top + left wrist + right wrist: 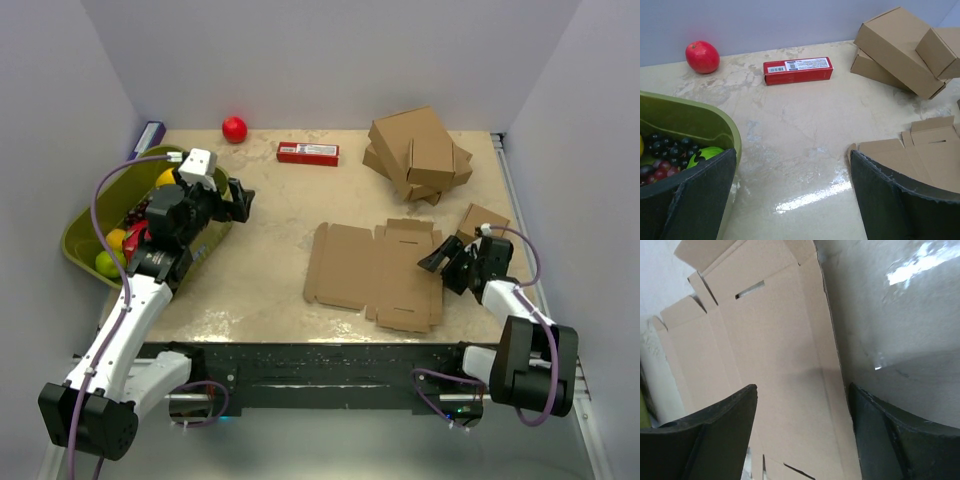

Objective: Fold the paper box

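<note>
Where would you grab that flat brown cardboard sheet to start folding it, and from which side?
Probably the cardboard sheet is best taken by its right-hand edge, coming in low from the right. It lies flat on the table, so from above there is nothing to pinch; only a thin outer flap offers a grip. The right tool stands open next to that edge.

Matt cardboard paper box point(372, 270), glossy table point(270, 250)
</note>
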`<state>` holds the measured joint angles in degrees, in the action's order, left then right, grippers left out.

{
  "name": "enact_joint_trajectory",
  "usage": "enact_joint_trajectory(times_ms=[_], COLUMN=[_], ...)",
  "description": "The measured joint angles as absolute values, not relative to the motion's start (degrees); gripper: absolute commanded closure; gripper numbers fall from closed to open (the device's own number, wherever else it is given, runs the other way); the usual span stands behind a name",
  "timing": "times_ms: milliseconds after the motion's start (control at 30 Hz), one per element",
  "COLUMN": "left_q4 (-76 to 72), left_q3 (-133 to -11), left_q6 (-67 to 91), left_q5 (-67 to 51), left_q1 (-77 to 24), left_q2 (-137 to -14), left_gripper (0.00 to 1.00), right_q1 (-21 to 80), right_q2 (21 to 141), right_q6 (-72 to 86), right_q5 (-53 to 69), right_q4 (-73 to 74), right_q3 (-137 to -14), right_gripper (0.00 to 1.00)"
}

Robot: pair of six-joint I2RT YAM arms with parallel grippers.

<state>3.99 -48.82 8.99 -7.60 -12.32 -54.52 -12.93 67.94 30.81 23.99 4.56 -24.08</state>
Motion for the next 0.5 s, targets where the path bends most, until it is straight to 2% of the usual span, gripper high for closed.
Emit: enact_joint_trajectory(times_ms=[367,467,500], left_q4=[3.9,3.2,2.9], left_q3=[-47.7,-47.4,-47.2], left_q6=[9.0,8.8,8.8], left_q5=[-10.4,-12.5,-13.4], left_q1=[-12.3,-12.3,-12.3], left_q2=[-54.1,-54.1,-54.1], left_gripper=[0.00,0.00,0.00], right_q1=[-12.9,-12.9,-12.9], right_q2=[71.4,73.1,73.7], right_q6=[28.7,28.4,28.5], right_q5=[33.8,36.8,37.7], right_q4=[-4.6,-7.7,-8.8], right_q3=[-21.4,-21.0,-21.0], right_gripper=[0.63,0.73,0.83])
